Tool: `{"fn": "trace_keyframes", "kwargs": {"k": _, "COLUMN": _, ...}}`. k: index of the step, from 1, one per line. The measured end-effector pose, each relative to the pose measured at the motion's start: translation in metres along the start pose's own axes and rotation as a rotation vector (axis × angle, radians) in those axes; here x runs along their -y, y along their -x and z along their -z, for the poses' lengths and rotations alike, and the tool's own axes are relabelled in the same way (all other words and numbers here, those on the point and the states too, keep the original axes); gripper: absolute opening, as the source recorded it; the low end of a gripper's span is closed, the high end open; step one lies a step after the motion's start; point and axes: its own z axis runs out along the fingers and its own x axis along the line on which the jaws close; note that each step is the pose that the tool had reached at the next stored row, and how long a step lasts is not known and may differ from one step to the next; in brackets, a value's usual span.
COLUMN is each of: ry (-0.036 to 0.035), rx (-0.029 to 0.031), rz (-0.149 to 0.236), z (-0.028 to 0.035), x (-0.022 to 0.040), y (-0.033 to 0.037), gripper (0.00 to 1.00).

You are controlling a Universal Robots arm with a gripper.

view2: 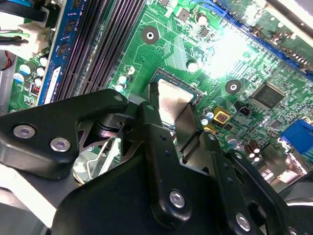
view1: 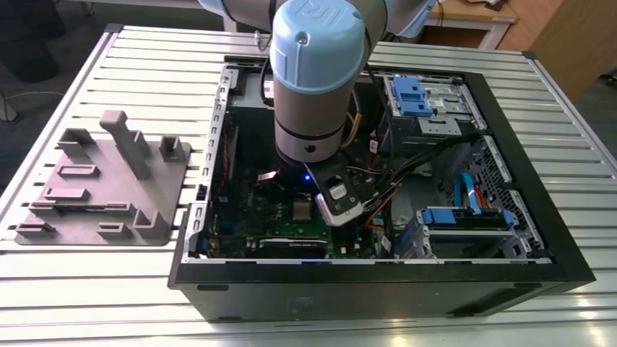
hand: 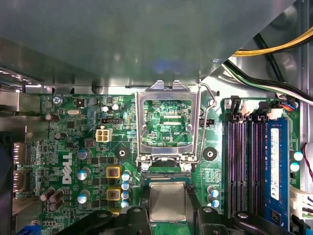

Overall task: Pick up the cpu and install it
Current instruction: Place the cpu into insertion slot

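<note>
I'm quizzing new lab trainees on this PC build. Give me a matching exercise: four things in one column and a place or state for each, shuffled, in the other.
Things:
1. cpu
2. socket frame
3. plastic tray
4. memory slots

Places or states:
A. swung open
B. on the slatted table, outside the case
C. silver top, by the frame's hinge
D. long parallel rows

Pairs: 1-C, 2-A, 3-B, 4-D
</note>
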Motion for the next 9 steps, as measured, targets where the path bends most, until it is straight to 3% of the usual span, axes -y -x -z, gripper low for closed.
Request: {"fn": "trace_keyframes", "kwargs": {"k": 9, "ry": 0.0002, "rx": -0.0001, "rz": 0.0, "z": 0.0027, "x": -0.0001, "y": 0.0, "gripper": 0.38}}
